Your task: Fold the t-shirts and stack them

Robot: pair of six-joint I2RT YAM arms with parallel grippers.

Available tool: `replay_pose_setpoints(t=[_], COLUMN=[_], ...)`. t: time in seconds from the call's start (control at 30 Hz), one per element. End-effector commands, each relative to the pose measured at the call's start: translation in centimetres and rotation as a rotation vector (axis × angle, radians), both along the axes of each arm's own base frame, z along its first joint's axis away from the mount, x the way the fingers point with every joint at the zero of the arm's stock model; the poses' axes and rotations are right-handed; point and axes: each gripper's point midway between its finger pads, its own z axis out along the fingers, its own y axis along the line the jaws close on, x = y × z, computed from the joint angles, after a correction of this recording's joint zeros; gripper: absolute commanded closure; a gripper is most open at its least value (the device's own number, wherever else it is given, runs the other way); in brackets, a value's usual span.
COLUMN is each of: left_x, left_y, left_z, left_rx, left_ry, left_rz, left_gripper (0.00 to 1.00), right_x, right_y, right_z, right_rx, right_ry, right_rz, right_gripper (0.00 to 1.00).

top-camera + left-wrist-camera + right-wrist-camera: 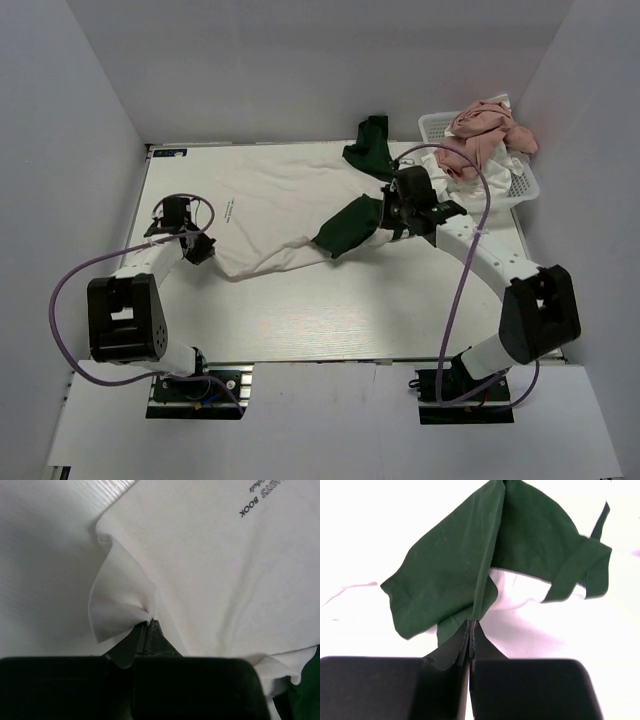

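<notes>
A white t-shirt (290,195) with dark green sleeves (348,228) and printed lettering (262,495) lies spread across the table. My left gripper (190,240) is shut on the shirt's white hem corner (122,611) at the left. My right gripper (400,215) is shut on a fold of a green sleeve (465,570) and holds it over the shirt's right side. The other green sleeve (370,145) lies at the back. Pink and white shirts (485,135) are heaped in the basket.
A white latticed basket (525,185) stands at the back right corner. The table (330,310) is white, with grey walls on three sides. Purple cables loop beside both arms.
</notes>
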Motion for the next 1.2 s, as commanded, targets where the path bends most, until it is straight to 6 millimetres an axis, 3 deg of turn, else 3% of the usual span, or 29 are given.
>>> replay_pose_setpoints(t=[0.0, 0.07, 0.13, 0.17, 0.2, 0.27, 0.3, 0.33, 0.43, 0.47, 0.5, 0.53, 0.57, 0.6, 0.63, 0.67, 0.7, 0.83, 0.9, 0.93, 0.97, 1.07, 1.1, 1.17], left_x=[-0.9, -1.1, -2.3, -2.7, -3.3, -5.4, -6.0, -7.7, -10.0, -10.0, -10.3, -10.3, -10.1, -9.7, -10.3, -10.4, -10.0, -10.4, -10.3, -10.2, -10.2, -10.3, -10.1, -9.7], left_y=[-0.4, -0.3, -1.0, -1.3, -1.6, -1.9, -1.7, -1.2, -0.2, -0.2, -0.3, -0.3, -0.5, -0.5, -0.5, -0.3, -0.3, 0.2, 0.0, 0.0, 0.0, 0.2, 0.3, 0.3], left_z=[1.4, 2.5, 2.4, 3.2, 3.2, 2.6, 3.3, 2.5, 2.9, 3.3, 3.0, 3.2, 3.3, 3.7, 3.2, 3.3, 3.9, 4.0, 4.1, 3.8, 3.8, 3.1, 3.2, 2.9], left_rx=[-0.005, 0.005, -0.024, -0.038, -0.047, -0.058, -0.058, -0.032, 0.01, 0.005, 0.005, 0.005, -0.006, -0.006, -0.007, 0.003, 0.003, 0.018, 0.009, 0.009, 0.009, 0.008, 0.008, 0.008], left_ry=[-0.02, -0.036, -0.03, -0.059, -0.06, -0.023, -0.044, 0.008, 0.019, 0.0, 0.001, -0.008, -0.019, -0.023, 0.03, 0.046, 0.044, 0.057, 0.043, 0.04, 0.04, 0.07, 0.06, 0.064], left_rz=[-0.02, -0.014, -0.033, -0.044, -0.05, -0.026, 0.001, 0.034, 0.089, 0.098, 0.098, 0.098, 0.091, 0.091, 0.091, 0.097, 0.097, 0.115, 0.11, 0.11, 0.11, 0.119, 0.119, 0.119], left_gripper=[1.0, 1.0, 1.0, 1.0, 1.0, 1.0, 1.0, 1.0, 1.0, 1.0, 1.0, 1.0, 0.61, 0.32, 0.01, 0.0, 0.0, 0.0, 0.0, 0.0, 0.0, 0.0, 0.0, 0.0], right_x=[-1.9, -2.9, -5.8, -6.9, -9.2, -11.1, -11.9, -14.8, -17.8, -18.4, -17.6, -17.8, -17.0, -15.9, -14.9, -14.3, -13.8, -9.4, -7.6, -6.8, -6.0, -4.6, -3.2, -2.4], right_y=[-1.3, -3.2, -6.1, -7.0, -8.3, -10.5, -11.1, -13.3, -15.5, -14.4, -13.3, -12.9, -10.5, -9.5, -8.6, -8.3, -8.1, -5.7, -4.3, -3.9, -3.2, -2.5, -2.0, -2.0], right_z=[0.4, 0.4, 0.6, -0.2, -0.3, 0.8, 0.8, 0.7, 0.6, -0.3, -0.2, -1.9, -1.8, -1.8, -2.9, -3.0, -3.9, -4.2, -5.1, -6.6, -6.5, -8.8, -7.8, -9.6], right_rx=[0.015, -0.032, -0.078, -0.099, -0.124, -0.117, -0.125, -0.159, -0.158, -0.118, -0.075, -0.115, -0.036, -0.011, -0.039, -0.044, -0.079, -0.068, -0.072, -0.084, -0.08, -0.105, -0.098, -0.119], right_ry=[0.0, 0.008, 0.02, 0.049, 0.097, 0.083, 0.091, 0.131, 0.144, 0.173, 0.147, 0.168, 0.159, 0.13, 0.146, 0.137, 0.154, 0.075, 0.069, 0.102, 0.087, 0.131, 0.104, 0.126], right_rz=[-0.038, -0.103, -0.186, -0.208, -0.228, -0.333, -0.359, -0.426, -0.511, -0.456, -0.414, -0.33, -0.24, -0.208, -0.146, -0.137, -0.111, -0.042, 0.013, 0.023, 0.043, 0.051, 0.046, 0.035], right_gripper=[1.0, 1.0, 1.0, 1.0, 1.0, 1.0, 1.0, 1.0, 1.0, 1.0, 1.0, 0.95, 0.83, 0.65, 0.54, 0.39, 0.11, 0.1, 0.1, 0.1, 0.1, 0.1, 0.1, 0.18])
